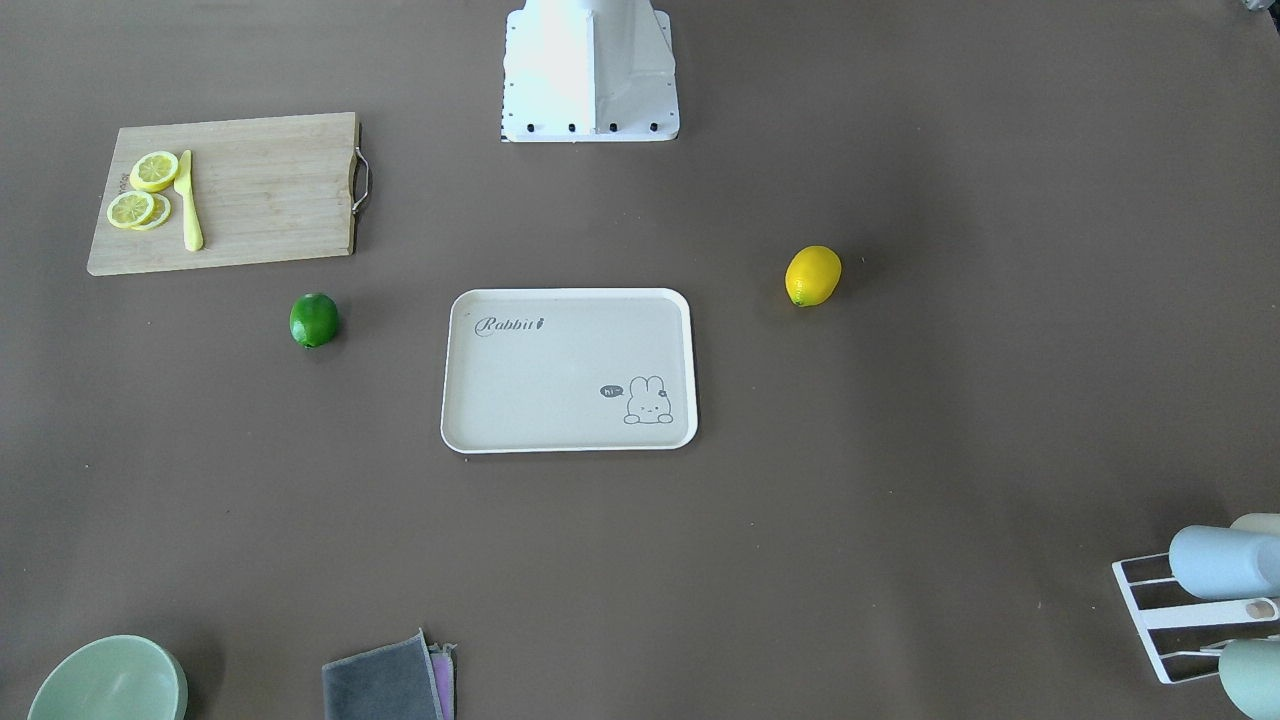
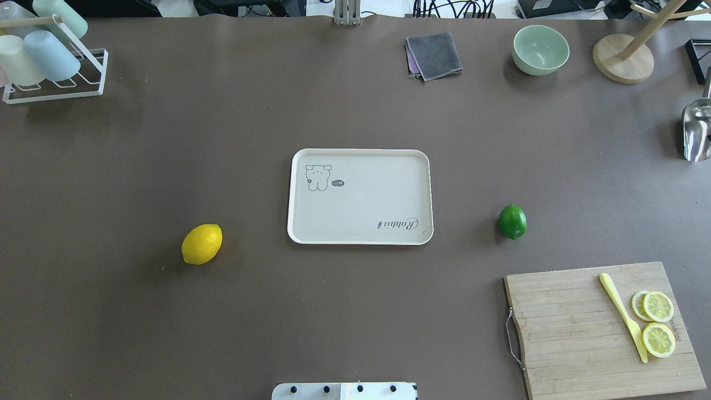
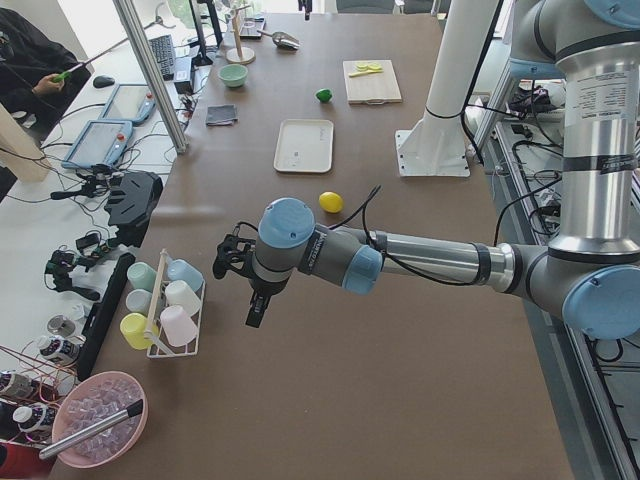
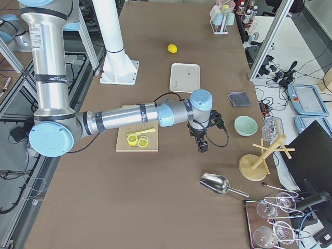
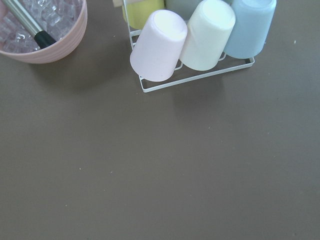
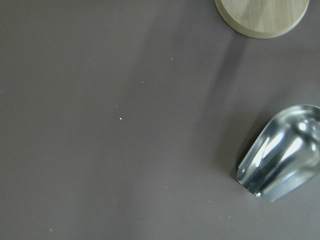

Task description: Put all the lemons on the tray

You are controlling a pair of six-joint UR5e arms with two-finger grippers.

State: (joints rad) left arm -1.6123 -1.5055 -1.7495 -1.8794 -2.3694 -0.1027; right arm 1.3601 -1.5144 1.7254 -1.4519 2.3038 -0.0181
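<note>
Yellow lemon (image 2: 201,244) and green lemon (image 2: 512,221) flank the tray (image 2: 361,208); left gripper (image 3: 253,316), right gripper (image 4: 202,147): opening unclear

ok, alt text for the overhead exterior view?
An empty cream-beige rectangular tray with a rabbit print sits mid-table, with a glossy yellow lemon to its left and a glossy green lemon to its right, both off the tray. A wooden cutting board at lower right carries yellow lemon slices and a yellow knife.
</note>
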